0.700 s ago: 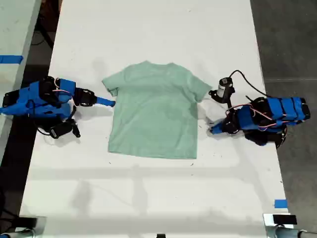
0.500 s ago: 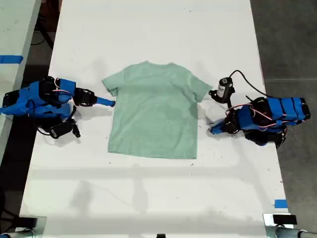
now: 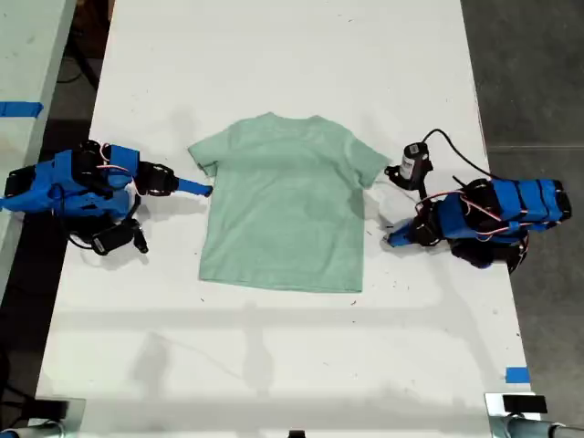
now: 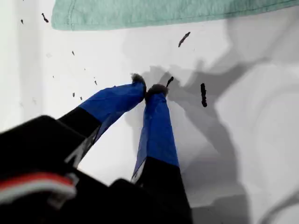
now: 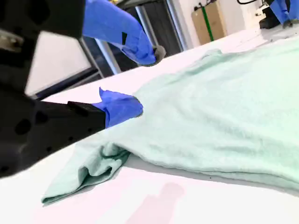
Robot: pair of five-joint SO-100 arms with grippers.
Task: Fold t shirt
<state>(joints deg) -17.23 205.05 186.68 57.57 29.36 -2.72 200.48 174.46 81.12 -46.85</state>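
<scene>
The pale mint-green t shirt (image 3: 283,210) lies flat and spread out on the white table (image 3: 274,365), neckline toward the far edge. My second gripper (image 3: 196,189) is at the exterior view's left and open (image 5: 135,79). Its lower finger (image 5: 119,107) hovers near the shirt's rumpled sleeve (image 5: 88,172), with the shirt body (image 5: 219,107) beyond. My first gripper (image 3: 392,239) is at the exterior view's right and shut (image 4: 147,88) on nothing. Its tips are down on bare table, a short gap from the shirt's edge (image 4: 140,11).
A small black and silver cylinder on a cable (image 3: 415,164) sits by the first arm, near the shirt's sleeve. Blue tape (image 3: 516,374) marks the table's near corner on the exterior view's right. Dark floor flanks both long table edges.
</scene>
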